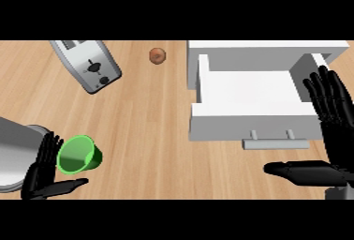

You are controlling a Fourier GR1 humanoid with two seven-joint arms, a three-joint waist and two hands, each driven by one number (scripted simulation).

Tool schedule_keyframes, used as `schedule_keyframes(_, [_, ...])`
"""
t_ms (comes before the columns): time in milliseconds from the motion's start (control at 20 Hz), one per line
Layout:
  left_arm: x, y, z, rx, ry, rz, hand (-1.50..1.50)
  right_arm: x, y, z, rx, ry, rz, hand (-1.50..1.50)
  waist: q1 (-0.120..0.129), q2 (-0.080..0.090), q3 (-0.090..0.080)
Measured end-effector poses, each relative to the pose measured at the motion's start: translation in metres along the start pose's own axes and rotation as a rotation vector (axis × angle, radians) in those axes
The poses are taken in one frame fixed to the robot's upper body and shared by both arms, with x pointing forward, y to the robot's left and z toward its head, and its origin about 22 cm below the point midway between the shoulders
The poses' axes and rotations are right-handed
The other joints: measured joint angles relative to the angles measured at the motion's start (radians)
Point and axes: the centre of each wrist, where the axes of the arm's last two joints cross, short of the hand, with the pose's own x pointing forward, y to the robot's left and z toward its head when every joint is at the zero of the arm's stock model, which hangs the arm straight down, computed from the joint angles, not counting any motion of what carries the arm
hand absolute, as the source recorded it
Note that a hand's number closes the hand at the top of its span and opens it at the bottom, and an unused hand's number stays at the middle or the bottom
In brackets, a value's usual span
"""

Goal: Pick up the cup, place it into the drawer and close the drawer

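- The green cup (80, 154) lies tipped on its side on the wooden surface (152, 122), its open mouth just beside the straight fingers (47, 152) of the left hand (43, 178); whether they touch its rim I cannot tell
- That hand is spread open, thumb out below the cup, holding nothing: by my reading the pick-up is not yet made
- The white drawer (252, 101) stands pulled open with nothing in it, its handle (275, 143) toward the robot
- The right hand (333, 136) is open too, fingers straight beside the drawer's right wall, thumb below the handle
- Left to do: grasp, carry across, place, shut
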Motion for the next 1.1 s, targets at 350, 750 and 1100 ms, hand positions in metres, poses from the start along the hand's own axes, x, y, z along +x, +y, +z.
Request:
schedule_keyframes(350, [-0.002, 0.0, -0.004, -0.008, 0.011, -0.006, -1.5, 0.002, 0.002, -0.004, 0.012, -0.004, -0.012, -1.5, -0.004, 0.002, -0.002])
schedule_keyframes(750, [0.0, -0.01, -0.017, -0.023, -0.004, 0.021, -1.5, -0.002, 0.004, 0.003, 0.014, -0.001, -0.014, -1.5, -0.007, 0.004, -0.003])
schedule_keyframes(1100, [-0.006, -0.027, -0.017, -0.066, -0.002, 0.089, -1.5, -0.001, 0.003, -0.001, 0.018, 0.004, -0.011, -1.5, -0.005, 0.004, -0.003])
